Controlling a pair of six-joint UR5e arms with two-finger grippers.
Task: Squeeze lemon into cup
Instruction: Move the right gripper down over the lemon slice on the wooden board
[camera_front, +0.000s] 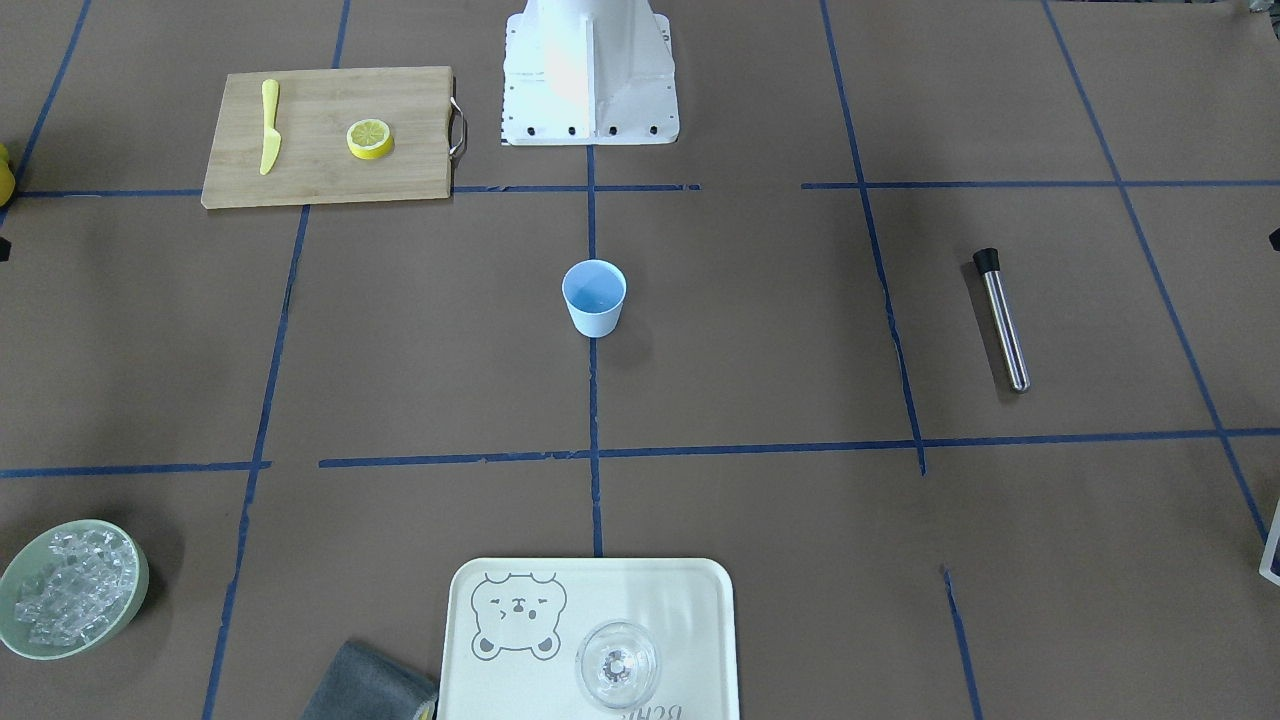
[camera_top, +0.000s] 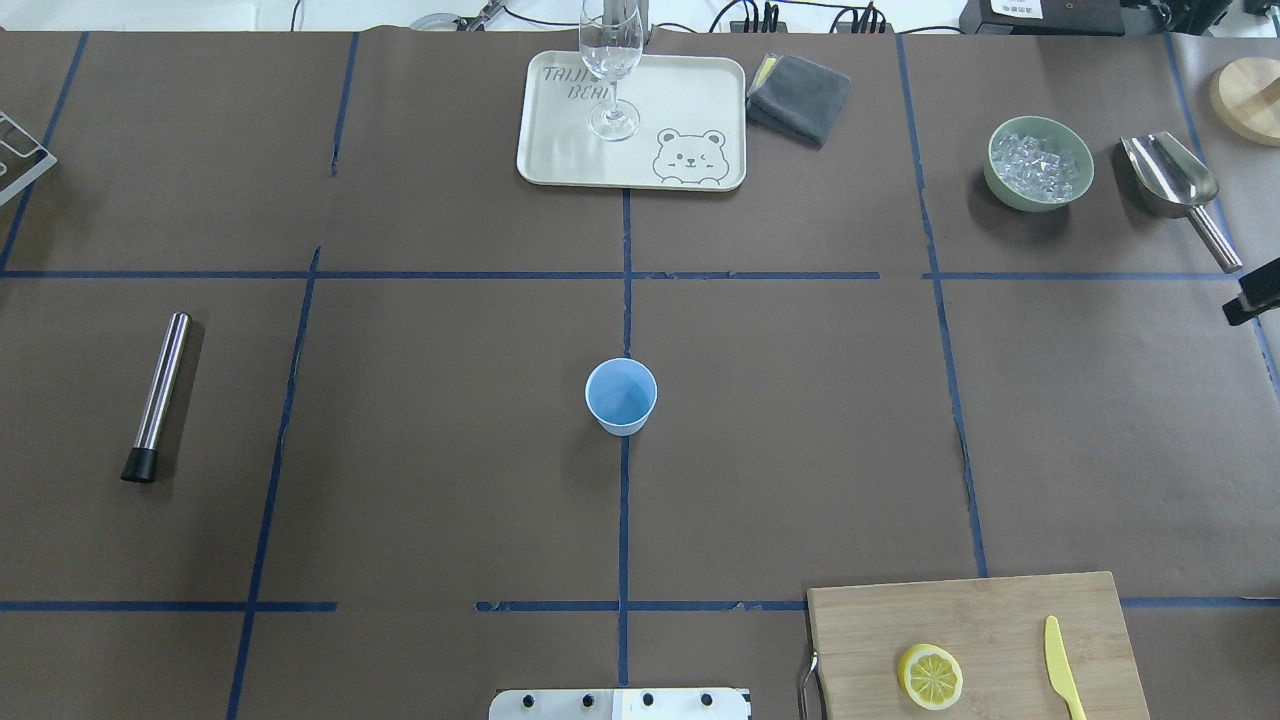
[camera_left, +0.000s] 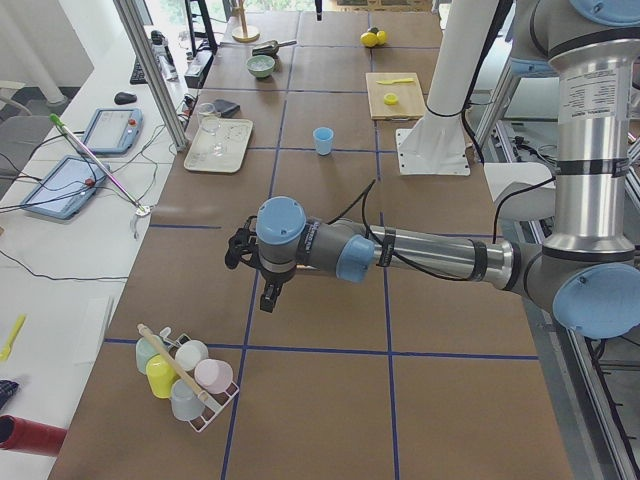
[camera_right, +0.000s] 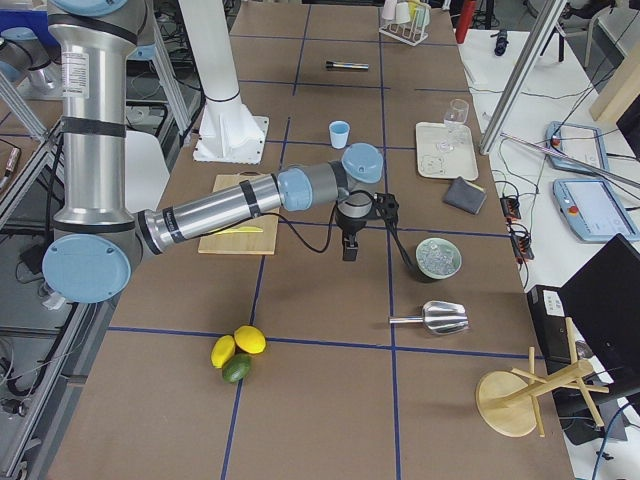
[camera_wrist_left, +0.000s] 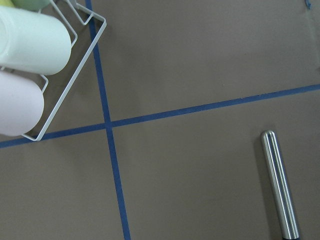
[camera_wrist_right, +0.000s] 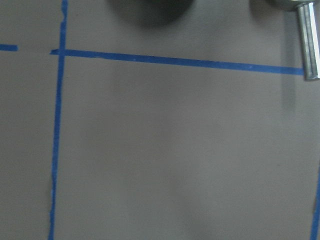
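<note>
Lemon (camera_top: 930, 676) on board (camera_top: 900, 615) w/ knife (camera_top: 1062, 665); cup (camera_top: 621, 396) table ctr.

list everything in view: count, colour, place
thin round lemon slice: 1, yellow, on board
small tapered light-blue cup: 1, blue, centre
bamboo cutting board: 1, tan, near right
yellow plastic knife: 1, yellow, on board
cream bear-print tray: 1, cream, far centre
clear stemmed glass: 1, clear, on tray
folded grey cloth: 1, grey, beside tray
pale-green bowl of ice: 1, green, far right
steel scoop: 1, silver, beside bowl
black-tipped steel rod: 1, silver, left side
citrus fruits: 3, yellow and green, right end
wire rack of pastel cups: 1, white, left end
wooden peg stand: 1, tan, right end
left gripper: 1, black, hovering near rack
right gripper: 1, black, hovering near bowl
</note>
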